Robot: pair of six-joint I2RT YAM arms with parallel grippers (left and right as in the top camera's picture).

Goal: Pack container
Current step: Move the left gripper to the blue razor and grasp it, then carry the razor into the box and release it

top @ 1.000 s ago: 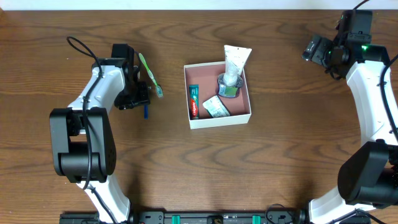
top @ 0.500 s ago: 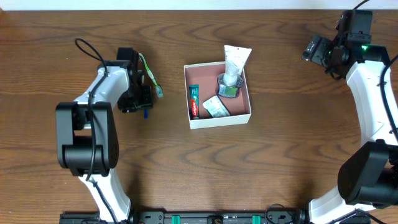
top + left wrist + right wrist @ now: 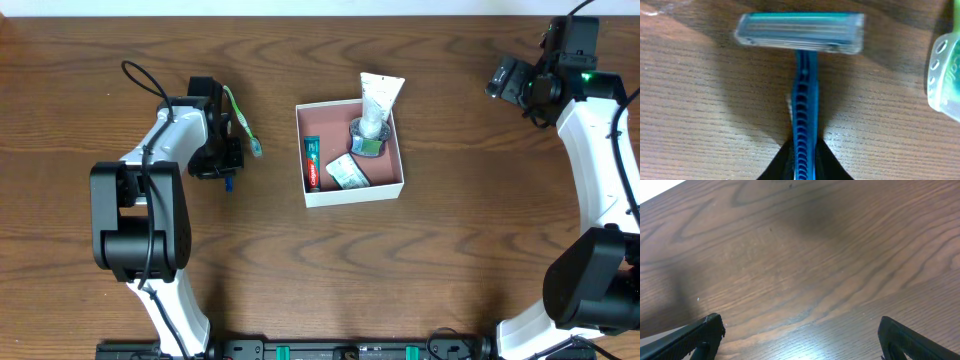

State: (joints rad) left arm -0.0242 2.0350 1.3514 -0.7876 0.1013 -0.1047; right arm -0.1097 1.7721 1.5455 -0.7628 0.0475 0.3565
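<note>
The container (image 3: 356, 190), a white box with a pink inside, stands at the table's middle and holds a red toothpaste tube (image 3: 311, 163), a sachet (image 3: 347, 172) and a small jar (image 3: 366, 141). A white tube (image 3: 379, 98) leans over its far rim. My left gripper (image 3: 222, 166) is well left of the box, down at the table. In the left wrist view this gripper (image 3: 804, 150) is shut on the handle of a blue razor (image 3: 805, 100), whose head points away. My right gripper (image 3: 508, 80) is open and empty at the far right; its wrist view (image 3: 800, 335) shows only bare wood.
A green toothbrush (image 3: 240, 120) lies just right of the left gripper, between it and the box. Its head shows at the right edge of the left wrist view (image 3: 945, 75). The table's back edge runs close behind the right arm.
The left arm has swung slightly to the right, and the razor tip under the left gripper has shifted a little. The right arm and the box's contents have not moved.
</note>
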